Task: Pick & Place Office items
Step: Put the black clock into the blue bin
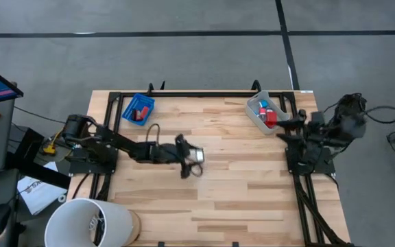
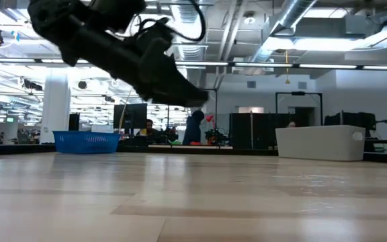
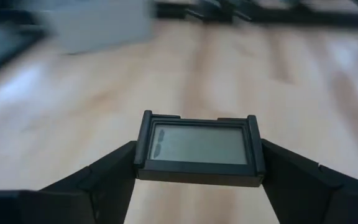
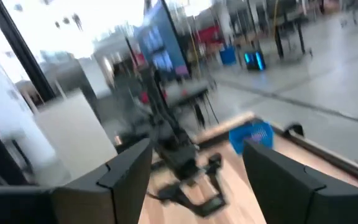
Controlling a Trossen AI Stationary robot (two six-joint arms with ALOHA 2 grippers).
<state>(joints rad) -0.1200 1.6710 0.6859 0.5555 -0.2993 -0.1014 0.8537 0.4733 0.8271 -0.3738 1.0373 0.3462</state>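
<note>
Left gripper (image 3: 197, 171) clamps a black rectangle with a light face (image 3: 197, 146), apparently a small display, above the wooden surface (image 1: 211, 199); right gripper (image 4: 194, 168) hangs open, empty.

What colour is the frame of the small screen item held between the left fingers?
Black frame, with a pale grey face; it shows best in the left wrist view.

The table (image 1: 218, 199) is light butcher-block wood, its narrow strips smooth with a soft satin sheen in the low view. The left end effector (image 3: 197, 171) has matt black, plastic-looking fingers (image 3: 104, 177) clamped on a black rectangle (image 3: 199, 148) whose matt dark frame surrounds a smooth, pale grey, glassy face. The blue tray (image 1: 138, 110) looks like plastic with perforated, mesh-like walls. The grey bin (image 1: 266, 113) is smooth opaque plastic. The floor (image 1: 184, 62) is dull grey concrete.
</note>
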